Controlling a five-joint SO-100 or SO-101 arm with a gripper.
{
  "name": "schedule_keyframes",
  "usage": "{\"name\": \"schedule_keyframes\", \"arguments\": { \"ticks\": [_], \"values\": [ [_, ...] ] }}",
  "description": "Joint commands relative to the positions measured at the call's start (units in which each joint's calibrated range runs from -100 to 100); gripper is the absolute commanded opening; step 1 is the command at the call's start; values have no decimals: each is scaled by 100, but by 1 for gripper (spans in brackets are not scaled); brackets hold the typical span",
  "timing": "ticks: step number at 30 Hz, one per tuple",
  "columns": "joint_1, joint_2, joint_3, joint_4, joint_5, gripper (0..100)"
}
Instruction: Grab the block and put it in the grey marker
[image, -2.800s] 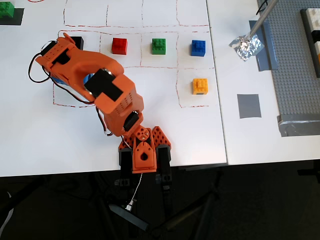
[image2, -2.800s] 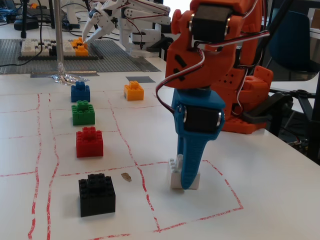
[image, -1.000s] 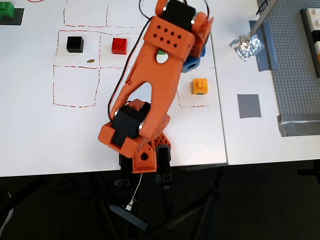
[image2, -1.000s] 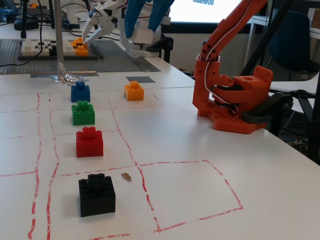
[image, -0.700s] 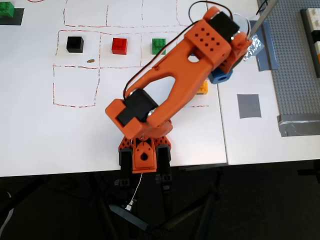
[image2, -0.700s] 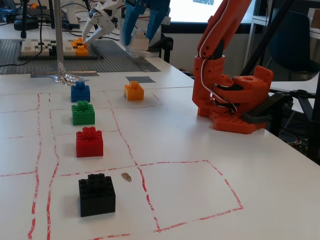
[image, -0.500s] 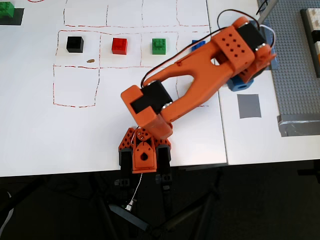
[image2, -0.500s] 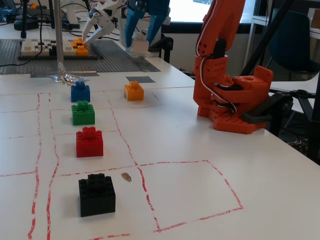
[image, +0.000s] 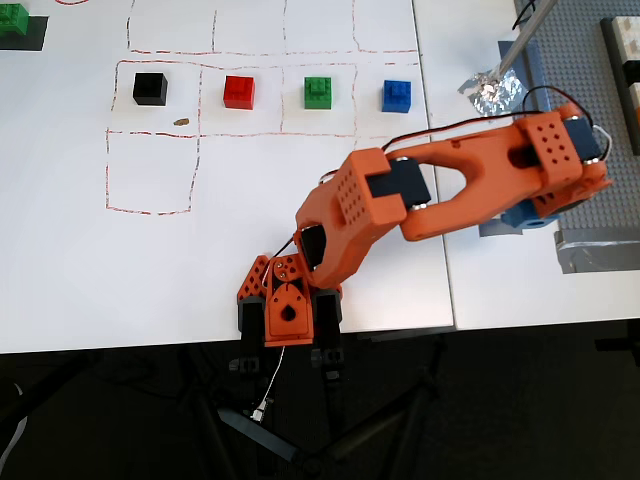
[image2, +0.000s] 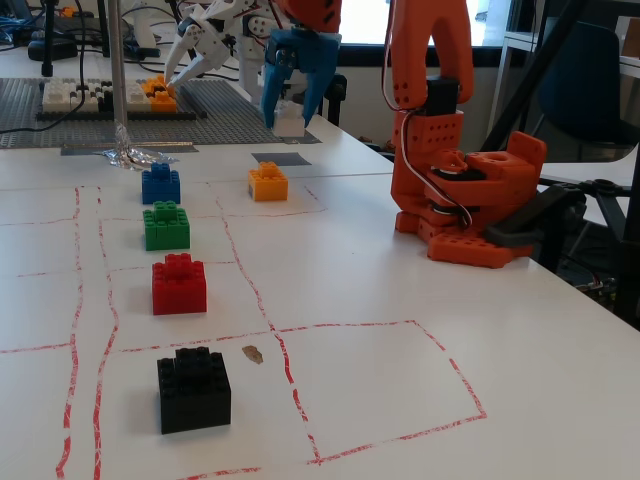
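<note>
Overhead view: white table (image: 60, 250) ruled with red dashed squares; no legible writing or brand marks appear. Orange arm (image: 440, 195) reaches from its base at the table's near edge out to the right, ending above the grey marker (image2: 281, 158), which it hides from above. Fixed view: blue-fingered gripper (image2: 291, 115) hangs above the marker, jaws narrowly parted and closed on the block (image2: 289, 118), a small white cube held clear of the table. Orange brick (image2: 267, 182) sits just in front of the marker. Blue brick (image: 397, 95), green brick (image: 318, 92), red brick (image: 239, 91) and black brick (image: 149, 88) form a row left of the marker.
</note>
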Motion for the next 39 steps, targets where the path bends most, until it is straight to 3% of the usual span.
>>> {"name": "schedule_keyframes", "arguments": {
  "ticks": [1,17,33,39],
  "values": [
    [174,-126,-609,-167,44,0],
    [157,814,-918,-788,-68,1],
    [483,822,-836,-886,132,37],
    [430,503,-845,-510,137,43]
  ]
}}
